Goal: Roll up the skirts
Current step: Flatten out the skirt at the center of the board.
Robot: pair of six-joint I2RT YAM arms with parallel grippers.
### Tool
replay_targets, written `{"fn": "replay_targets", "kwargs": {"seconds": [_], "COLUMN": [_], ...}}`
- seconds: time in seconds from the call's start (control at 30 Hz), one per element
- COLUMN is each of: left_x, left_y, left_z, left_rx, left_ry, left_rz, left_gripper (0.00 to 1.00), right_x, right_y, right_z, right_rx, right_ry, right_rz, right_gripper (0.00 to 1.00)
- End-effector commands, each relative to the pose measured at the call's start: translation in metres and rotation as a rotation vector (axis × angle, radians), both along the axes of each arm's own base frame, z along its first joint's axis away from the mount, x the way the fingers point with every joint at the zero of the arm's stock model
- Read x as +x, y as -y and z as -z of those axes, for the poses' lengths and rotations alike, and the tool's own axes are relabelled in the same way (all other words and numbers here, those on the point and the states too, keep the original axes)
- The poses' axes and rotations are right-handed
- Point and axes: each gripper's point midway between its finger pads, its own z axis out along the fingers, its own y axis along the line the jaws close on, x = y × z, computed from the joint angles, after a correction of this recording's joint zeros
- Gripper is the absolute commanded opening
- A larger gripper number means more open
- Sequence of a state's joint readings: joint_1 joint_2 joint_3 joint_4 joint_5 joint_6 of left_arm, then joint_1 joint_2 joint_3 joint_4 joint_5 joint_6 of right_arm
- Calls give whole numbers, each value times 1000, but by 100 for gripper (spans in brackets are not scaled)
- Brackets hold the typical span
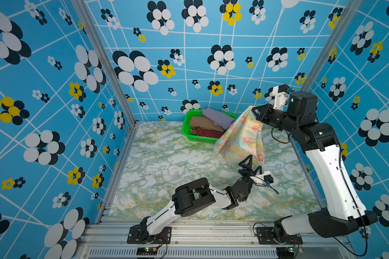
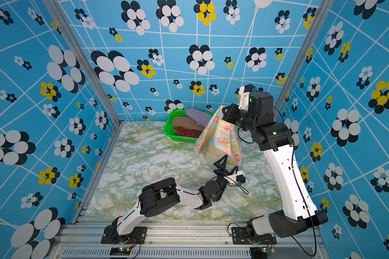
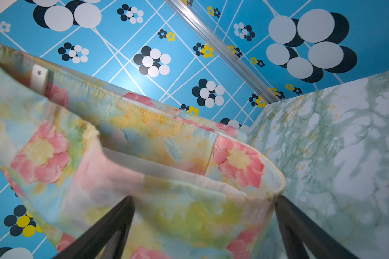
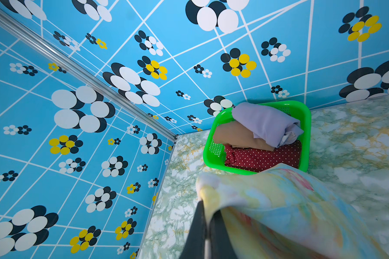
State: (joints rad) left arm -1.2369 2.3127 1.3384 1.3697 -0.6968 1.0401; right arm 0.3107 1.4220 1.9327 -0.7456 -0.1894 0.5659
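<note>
Covering the floor of the cell, the marbled green surface (image 1: pixel 166 170) is seen in both top views with a wide bare stretch in the middle and front. This stretch is probably meant as the place where cloth is to be spread and rolled.

The skirt (image 1: pixel 240 136) is not lying on it. It is held up in the air at the far right of the surface, just in front of the green basket (image 1: pixel 186 125), and it hangs down in long folds from one high point. It is judged that it is lifted this way so that its own weight pulls it straight before it is laid down. Whether its lowest fold touches the surface cannot be told.

The basket is placed against the back wall. It is filled with other folded clothes: one lilac, one tan, one dark red with white dots. Its near right corner is hidden by the hanging skirt.

The right claw (image 1: pixel 254 111) is pressed together on the top edge of the skirt, and in the right wrist view the cloth is seen pinched between its dark fingers (image 4: pixel 200 224).

The left claw (image 1: pixel 252 164) is kept low, beside the bottom of the skirt, with its jaws spread wide. In the left wrist view the lower cloth is seen between its fingers (image 3: pixel 112 224), but nothing is gripped.

A small white label (image 3: pixel 39 75) is sewn inside the waistband.
</note>
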Motion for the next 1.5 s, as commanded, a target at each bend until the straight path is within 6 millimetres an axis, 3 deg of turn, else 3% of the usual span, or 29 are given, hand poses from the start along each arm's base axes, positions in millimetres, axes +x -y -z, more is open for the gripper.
{"fn": "replay_targets", "kwargs": {"seconds": [0.0,0.27,0.43,0.7,0.77,0.83,0.87,0.9,1.0,1.13,1.3,1.47], "left_x": [4,-6,9,37,42,43,43,44,41,20,5,4], "left_y": [6,35,43,46,50,55,57,59,58,44,10,-37], "left_z": [2,25,33,18,15,16,16,15,8,-14,-35,-62], "left_rx": [-40,-18,-8,-63,-73,-77,-75,-76,-81,-59,-10,7], "left_ry": [3,3,-6,12,16,15,12,9,32,104,107,103], "left_rz": [7,91,60,5,6,15,21,26,27,42,39,-12], "left_gripper": [99,99,99,100,86,56,36,0,0,0,0,0], "right_x": [-10,-7,-8,-15,-18,-20,-20,-21,-22,-15,0,7], "right_y": [2,-1,-2,-3,-2,-2,-2,-1,0,8,21,48], "right_z": [-27,-28,-30,-29,-30,-30,-30,-31,-32,-27,-22,-28], "right_rx": [42,68,89,109,110,110,108,105,97,99,119,131], "right_ry": [89,88,91,94,99,102,103,104,110,100,84,91], "right_rz": [-7,-16,-20,-31,-34,-35,-34,-32,-29,-2,32,96], "right_gripper": [0,0,0,0,0,0,0,0,0,0,0,0]}}
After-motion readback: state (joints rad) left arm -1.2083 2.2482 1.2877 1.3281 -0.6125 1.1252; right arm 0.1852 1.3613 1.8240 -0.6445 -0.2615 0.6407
